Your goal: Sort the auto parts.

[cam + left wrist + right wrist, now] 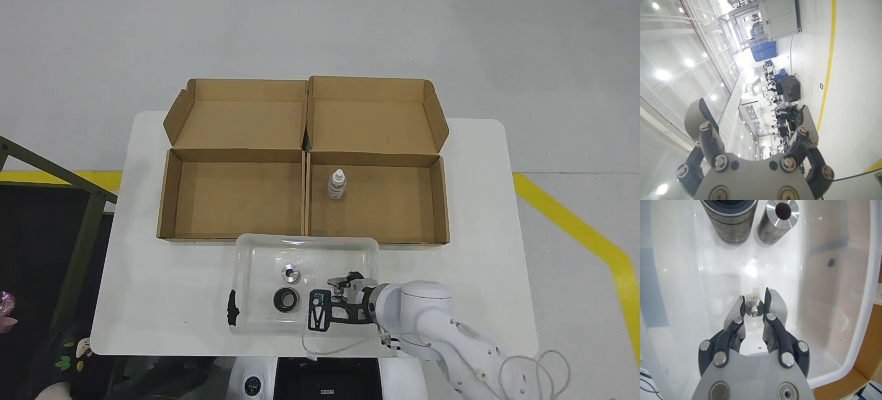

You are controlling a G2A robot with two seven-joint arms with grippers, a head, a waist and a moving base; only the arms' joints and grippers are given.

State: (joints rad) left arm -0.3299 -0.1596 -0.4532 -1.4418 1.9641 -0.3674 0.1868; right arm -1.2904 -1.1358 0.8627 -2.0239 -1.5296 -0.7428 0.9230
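While the left gripper (753, 113) points up into the room with its fingers spread wide on nothing, the right gripper (754, 307) is down inside the clear bin (300, 239). Its ribbed pads (768, 300) pinch a small metal part (753, 310) across its round head, close to the bin's floor. That part looks like polished steel with a little stud on its face and a pale body behind it. It is probably stiff, dense for its size and not fragile, but smooth enough to slip or swivel between the pads. Holding it square across the widest part of the head, as now, seems the soundest grip; the stud looks too thin to grasp. Ahead of it in the bin are a dark linear bearing (730, 220) and a bored steel sleeve (777, 220), just beside each other. Both are likely heavier and best gripped across their barrels. Beyond the bin lie the left cardboard box (235, 200) and the right cardboard box (400, 205), which has a white bottle-shaped piece (339, 184) in it.
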